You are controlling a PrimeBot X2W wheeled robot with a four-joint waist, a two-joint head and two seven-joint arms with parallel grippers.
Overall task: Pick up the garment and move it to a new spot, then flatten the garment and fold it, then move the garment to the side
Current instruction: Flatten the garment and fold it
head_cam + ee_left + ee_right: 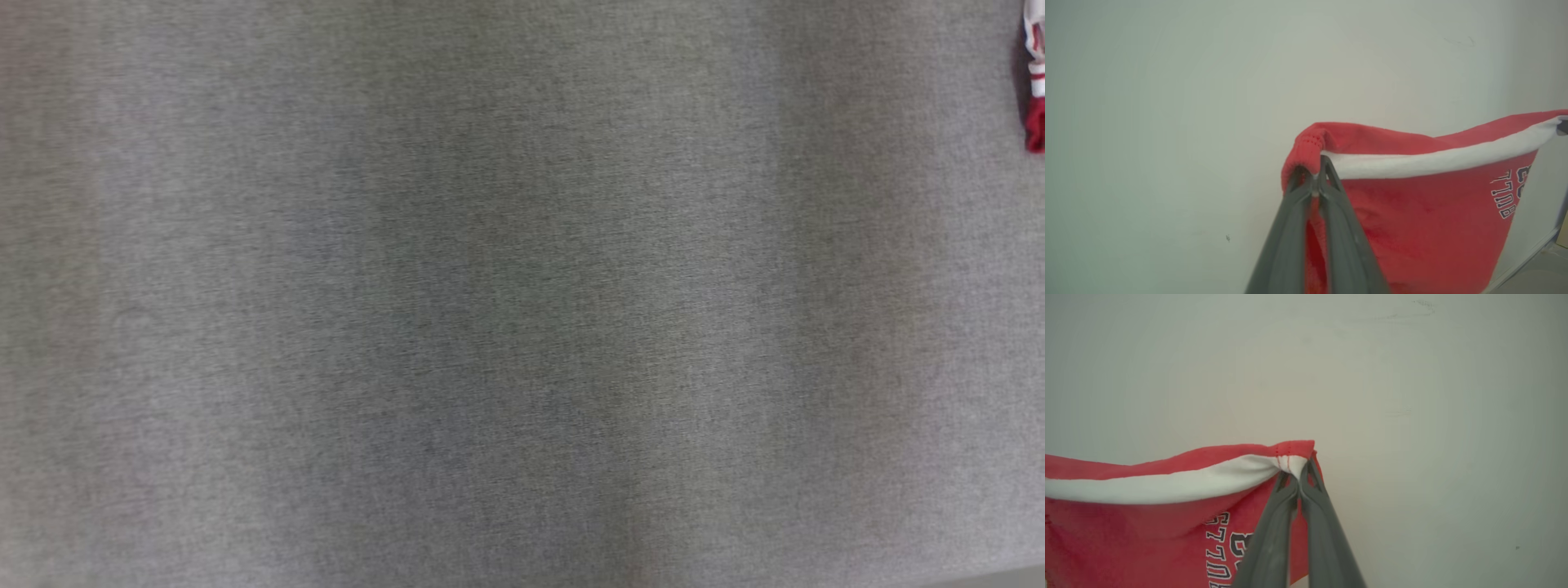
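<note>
- Left gripper [1318, 181] pinches one top corner of the red, white-banded fleece garment [1412, 220] at its fingertips.
- Right gripper [1299, 475] pinches the other corner — probably so it hangs spread out.

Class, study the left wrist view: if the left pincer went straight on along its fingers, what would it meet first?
The left pincer is shut on the red hem of the garment, so cloth comes first. Past it lies a pale surface, probably a wall; how far off is unclear.
</note>
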